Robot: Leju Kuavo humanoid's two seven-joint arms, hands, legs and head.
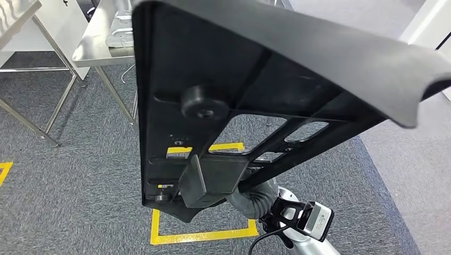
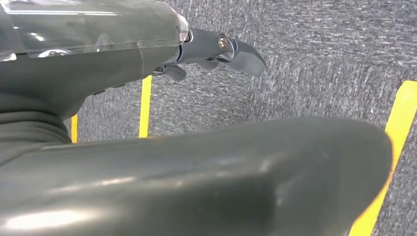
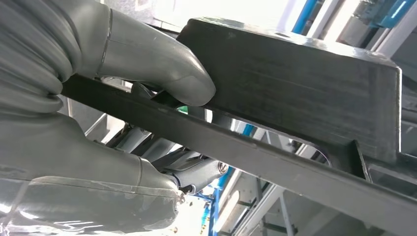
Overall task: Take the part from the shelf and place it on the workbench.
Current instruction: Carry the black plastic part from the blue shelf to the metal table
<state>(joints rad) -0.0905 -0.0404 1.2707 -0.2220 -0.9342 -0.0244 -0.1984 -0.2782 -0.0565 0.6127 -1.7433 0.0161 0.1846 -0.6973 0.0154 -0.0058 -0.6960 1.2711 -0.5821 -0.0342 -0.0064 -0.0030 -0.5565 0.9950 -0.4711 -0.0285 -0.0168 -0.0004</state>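
Part (image 1: 250,79), one, in right hand (image 3: 123,113)

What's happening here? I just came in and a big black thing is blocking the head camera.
The robot is carrying a large black part, held up close to its head camera. Its right hand grips the part's frame, thumb on one side and fingers on the other. The left hand holds nothing and hangs over grey carpet with yellow floor tape. A steel workbench stands ahead to the left; the part is not yet on it.
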